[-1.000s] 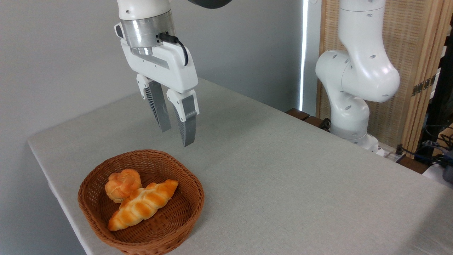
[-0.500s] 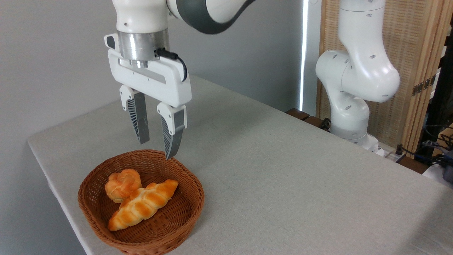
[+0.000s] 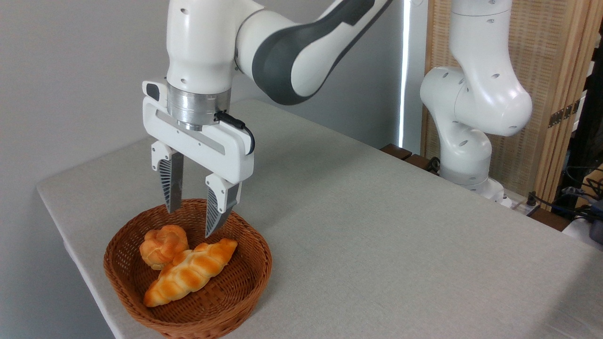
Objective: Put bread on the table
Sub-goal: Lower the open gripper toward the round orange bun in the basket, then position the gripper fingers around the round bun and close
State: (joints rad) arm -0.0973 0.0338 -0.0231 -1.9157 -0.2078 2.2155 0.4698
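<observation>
The bread (image 3: 163, 245), a small round knotted bun with a golden-orange crust, lies in the back left of a brown wicker basket (image 3: 245, 282) on the table (image 3: 377, 226). A longer braided loaf (image 3: 191, 270) leans against its right side. My gripper (image 3: 191, 222) hangs open just above the basket's back rim, fingers pointing down with nothing between them. Its tips are a short way above and slightly right of the bun.
The basket stands near the table's front left corner, close to the left edge. A second white robot arm rises at the back right beyond the table. Bare cloth stretches to the right of the basket.
The gripper has come down and moved left, from above the table behind the basket to just over the basket's back rim. Its fingers have stayed wide open. The breads have not moved.
</observation>
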